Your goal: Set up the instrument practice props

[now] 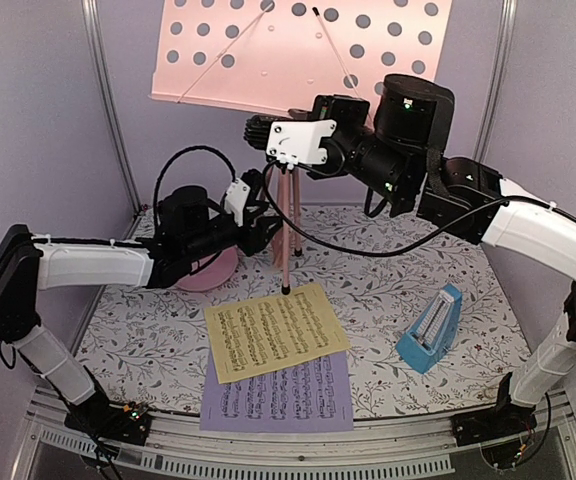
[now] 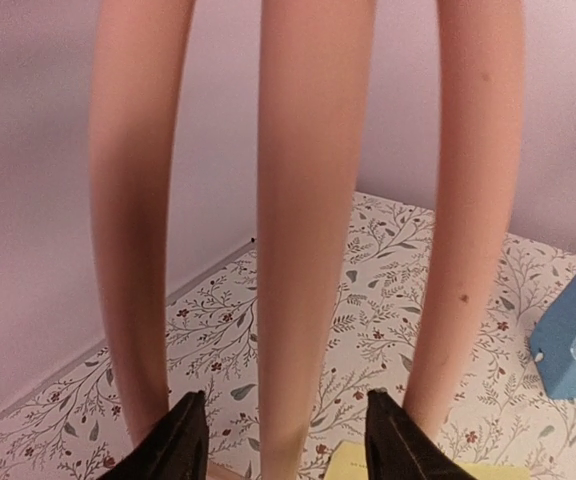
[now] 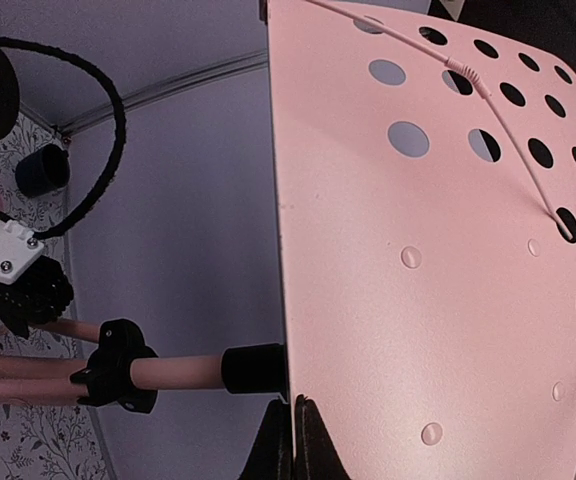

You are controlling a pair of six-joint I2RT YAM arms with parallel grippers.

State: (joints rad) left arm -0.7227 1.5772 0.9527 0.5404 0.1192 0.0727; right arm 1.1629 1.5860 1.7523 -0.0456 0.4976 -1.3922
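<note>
Item: pink music stand, upright at 12 o'clock on the table, judged light, top-heavy and slick-legged, so I'd grip the post; left gripper gapes astride the middle leg, right gripper closed tight at the desk lip.

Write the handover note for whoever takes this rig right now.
Left gripper: open, fingers either side of the middle leg of the music stand, not clamping it.
Right gripper: shut, apparently pinching the lower edge of the stand's desk.
Things: stand upright at the back; yellow sheet lying over the lavender sheet on the table in front; metronome to their right.
Done: stand is up.
Left: probably both sheets onto the desk, and the metronome placed.
</note>
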